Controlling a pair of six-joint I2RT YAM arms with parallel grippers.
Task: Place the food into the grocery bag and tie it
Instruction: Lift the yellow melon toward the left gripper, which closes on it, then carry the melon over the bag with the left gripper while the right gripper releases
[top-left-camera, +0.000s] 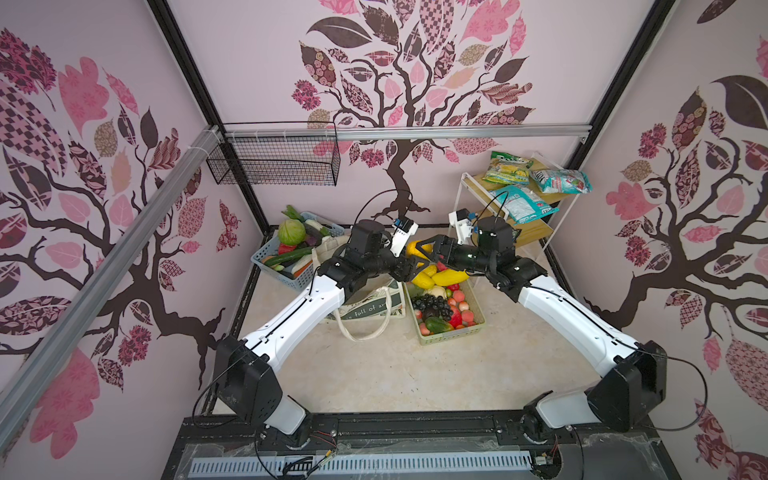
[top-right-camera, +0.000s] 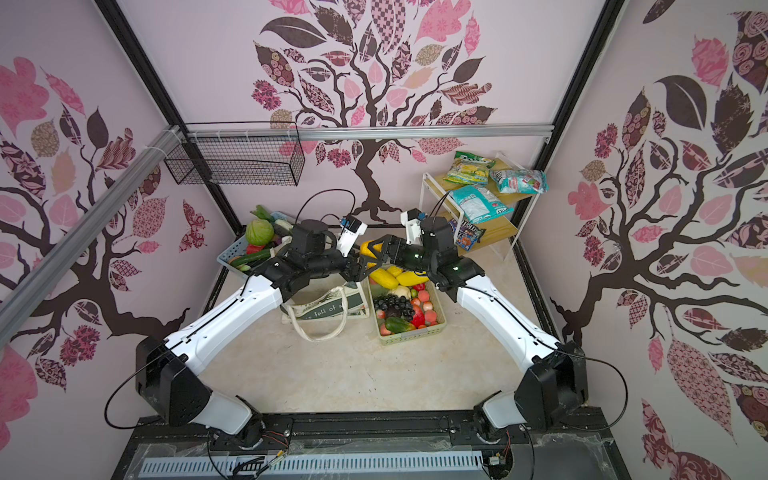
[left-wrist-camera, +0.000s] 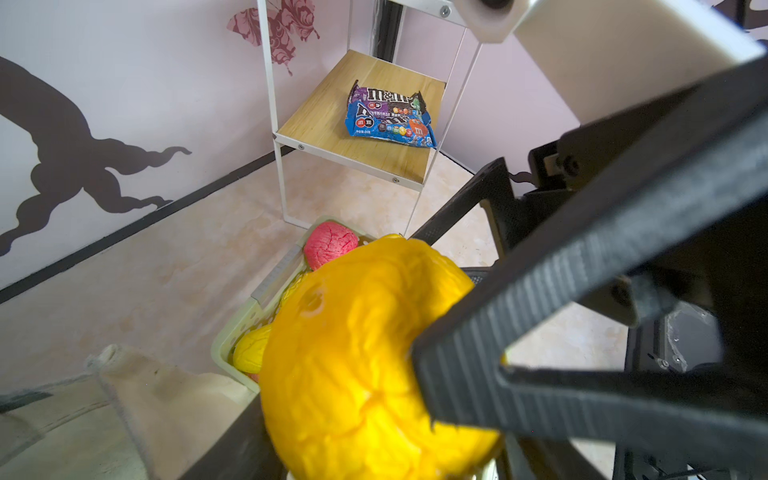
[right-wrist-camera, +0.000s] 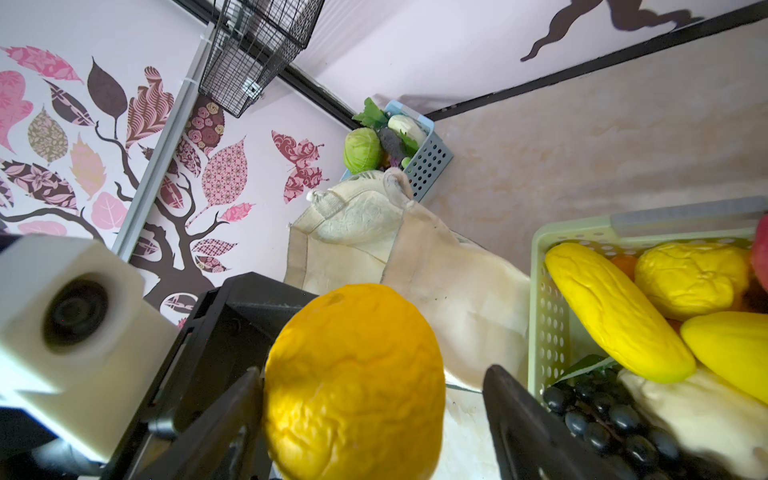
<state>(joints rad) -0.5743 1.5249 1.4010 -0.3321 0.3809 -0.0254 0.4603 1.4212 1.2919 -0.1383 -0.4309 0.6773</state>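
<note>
A wrinkled yellow-orange fruit (top-left-camera: 414, 248) (top-right-camera: 367, 247) hangs in the air between my two grippers, above the far end of the pale-green basket. My left gripper (top-left-camera: 409, 268) (left-wrist-camera: 374, 436) is shut on it. My right gripper (top-left-camera: 426, 249) (right-wrist-camera: 374, 395) stands open around the same fruit (right-wrist-camera: 353, 374): one finger rests against it, and a gap shows on the opposite side. The cream grocery bag (top-left-camera: 365, 307) (right-wrist-camera: 415, 249) lies under the left arm with its mouth slack and its handle loops spread toward the front. More food, grapes (top-left-camera: 434, 305) and yellow fruits, fills the pale-green basket (top-left-camera: 453, 336).
A blue basket (top-left-camera: 286, 277) with a green cabbage (top-left-camera: 291, 232) and cucumbers stands at the back left. A white two-tier shelf (top-left-camera: 530, 235) with snack packets stands at the back right. A black wire basket (top-left-camera: 274, 162) hangs on the back rail.
</note>
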